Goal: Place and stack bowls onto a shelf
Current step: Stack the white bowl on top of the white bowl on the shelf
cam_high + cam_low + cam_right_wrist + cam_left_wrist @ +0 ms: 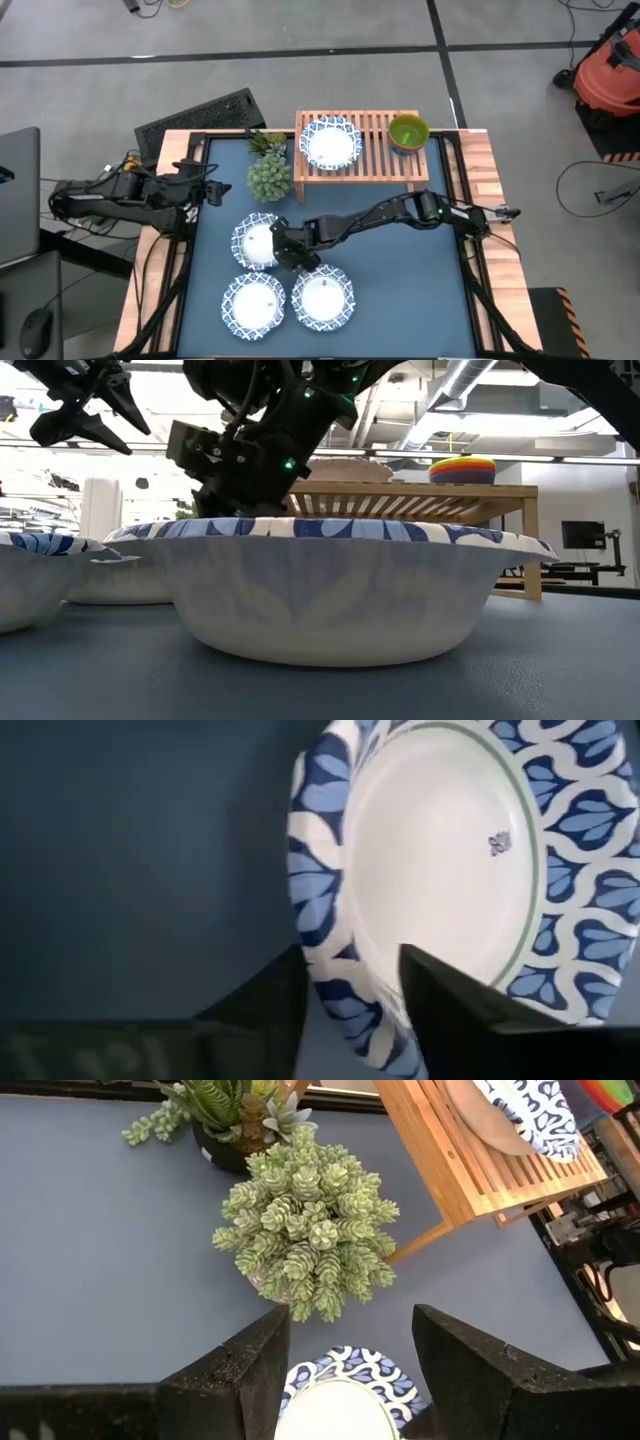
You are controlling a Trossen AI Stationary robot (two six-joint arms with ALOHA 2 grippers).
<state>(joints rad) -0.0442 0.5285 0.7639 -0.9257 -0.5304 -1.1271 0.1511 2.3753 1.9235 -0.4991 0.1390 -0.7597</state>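
Three patterned bowls sit on the blue mat: one at the back left (pixel 254 242), two nearer the front edge (pixel 253 303) (pixel 322 297). A fourth (pixel 331 143) lies on the wooden shelf (pixel 375 165), beside a stack of small coloured bowls (pixel 408 132) with the green one showing from above. My right gripper (pixel 284 246) is open at the right-hand rim (pixel 318 910) of the back-left bowl. One finger (pixel 262 1010) stands outside the rim and one (pixel 455 1005) over the white centre. My left gripper (pixel 350 1370) hangs open near the table's left edge.
Two potted succulents (pixel 268 172) stand just left of the shelf, behind the back-left bowl. In the low view the nearest bowl (pixel 340 595) fills the foreground, with the shelf (pixel 430 500) behind it. Wooden borders frame the mat; bare mat lies right of the bowls.
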